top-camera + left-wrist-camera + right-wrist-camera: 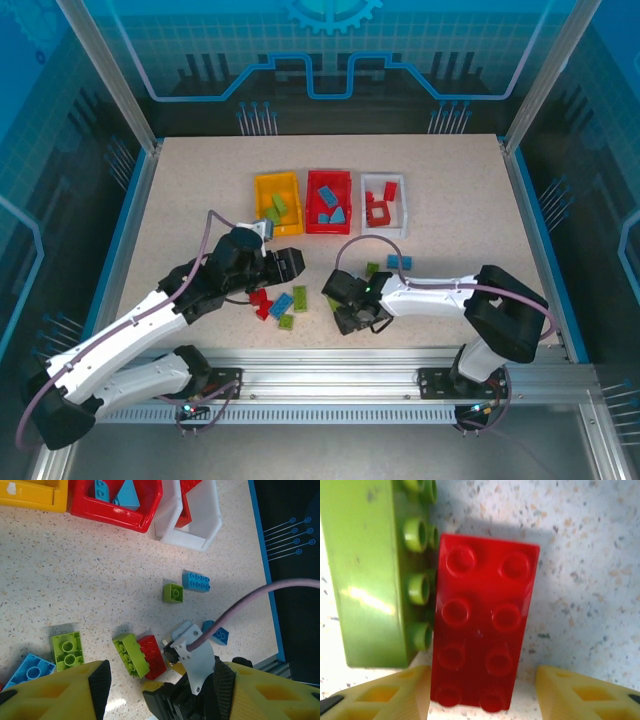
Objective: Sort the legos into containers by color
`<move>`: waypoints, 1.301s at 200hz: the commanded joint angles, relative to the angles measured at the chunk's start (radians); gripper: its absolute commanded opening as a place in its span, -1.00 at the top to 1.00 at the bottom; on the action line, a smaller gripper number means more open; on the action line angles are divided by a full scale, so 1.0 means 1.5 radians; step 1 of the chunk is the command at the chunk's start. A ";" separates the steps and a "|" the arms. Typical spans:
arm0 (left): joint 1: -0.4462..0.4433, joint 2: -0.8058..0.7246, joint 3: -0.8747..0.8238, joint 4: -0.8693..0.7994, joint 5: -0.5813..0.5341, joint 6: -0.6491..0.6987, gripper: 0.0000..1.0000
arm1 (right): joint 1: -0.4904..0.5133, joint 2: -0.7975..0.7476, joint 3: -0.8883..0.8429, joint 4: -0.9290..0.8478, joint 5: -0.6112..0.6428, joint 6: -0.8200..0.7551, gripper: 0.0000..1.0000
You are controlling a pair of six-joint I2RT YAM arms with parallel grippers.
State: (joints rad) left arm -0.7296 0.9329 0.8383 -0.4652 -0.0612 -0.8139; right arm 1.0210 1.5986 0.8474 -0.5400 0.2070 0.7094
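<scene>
On the near counter (450,200), the right gripper (481,674) straddles a red brick (485,625) beside a green brick (370,575), unclenched, likely bound for the far white bin (195,532) of reds; the left gripper (161,666) hangs released, empty.

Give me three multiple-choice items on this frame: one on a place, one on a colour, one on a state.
1. Which bin stands between the other two? A yellow-orange; B red; C white.
2. What colour are the bricks in the red bin? A blue; B green; C red.
3. How is the red brick at the right gripper? A lifted in shut jaws; B dropped in a bin; C flat on the table between open fingers.
1 B: it sits between the yellow-orange bin and the white bin.
2 A: blue bricks lie inside it.
3 C: the right wrist view shows it studs-up, fingers apart on either side.
</scene>
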 commanded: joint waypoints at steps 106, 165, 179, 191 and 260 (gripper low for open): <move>-0.005 0.021 0.014 0.026 0.021 0.014 -0.21 | -0.087 -0.186 0.050 -0.167 0.058 0.005 0.42; -0.007 0.112 0.084 0.068 0.041 0.037 -0.21 | -0.332 -0.086 0.240 -0.145 -0.009 -0.135 0.41; -0.010 0.139 0.106 0.075 0.039 0.045 -0.21 | -0.377 0.001 0.316 -0.140 -0.036 -0.149 0.44; -0.014 0.161 0.125 0.082 0.038 0.053 -0.21 | -0.401 0.066 0.380 -0.141 -0.038 -0.162 0.44; -0.049 0.258 0.201 0.079 0.026 0.086 -0.21 | -0.476 0.338 0.651 -0.199 -0.098 -0.199 0.39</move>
State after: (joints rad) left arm -0.7807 1.2938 1.0988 -0.3515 -0.0246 -0.7273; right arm 0.3336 2.0331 1.7226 -0.7616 0.1200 0.4492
